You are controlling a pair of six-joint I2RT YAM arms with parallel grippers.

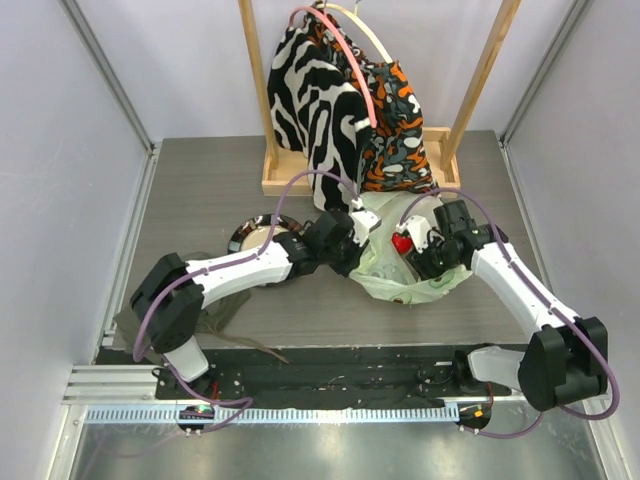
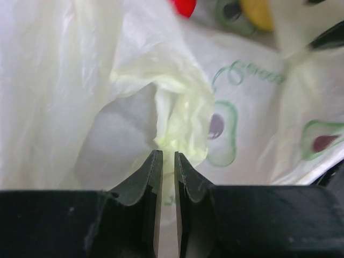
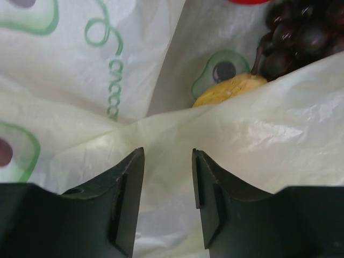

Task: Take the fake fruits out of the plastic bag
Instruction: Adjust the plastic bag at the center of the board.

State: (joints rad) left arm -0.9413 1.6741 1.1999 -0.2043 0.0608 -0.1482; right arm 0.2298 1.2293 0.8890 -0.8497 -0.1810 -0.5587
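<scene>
The plastic bag (image 1: 400,280) lies mid-table, pale green with avocado prints, its mouth open. A red fruit (image 1: 402,243) shows in its opening. My left gripper (image 1: 352,238) is at the bag's left side. In the left wrist view it (image 2: 168,156) is shut on a bunched fold of the bag (image 2: 183,113); a red fruit (image 2: 184,6) and a yellow fruit (image 2: 258,13) show beyond. My right gripper (image 1: 428,250) is at the bag's right rim. In the right wrist view it (image 3: 168,153) is open over the bag's film (image 3: 258,129). Dark grapes (image 3: 301,32) and a yellow fruit (image 3: 228,90) lie inside.
A dark-rimmed plate (image 1: 250,237) sits left of the bag, partly under my left arm. An olive-grey cloth (image 1: 215,308) lies at the near left. A wooden rack (image 1: 285,180) with patterned garments (image 1: 340,100) stands just behind the bag.
</scene>
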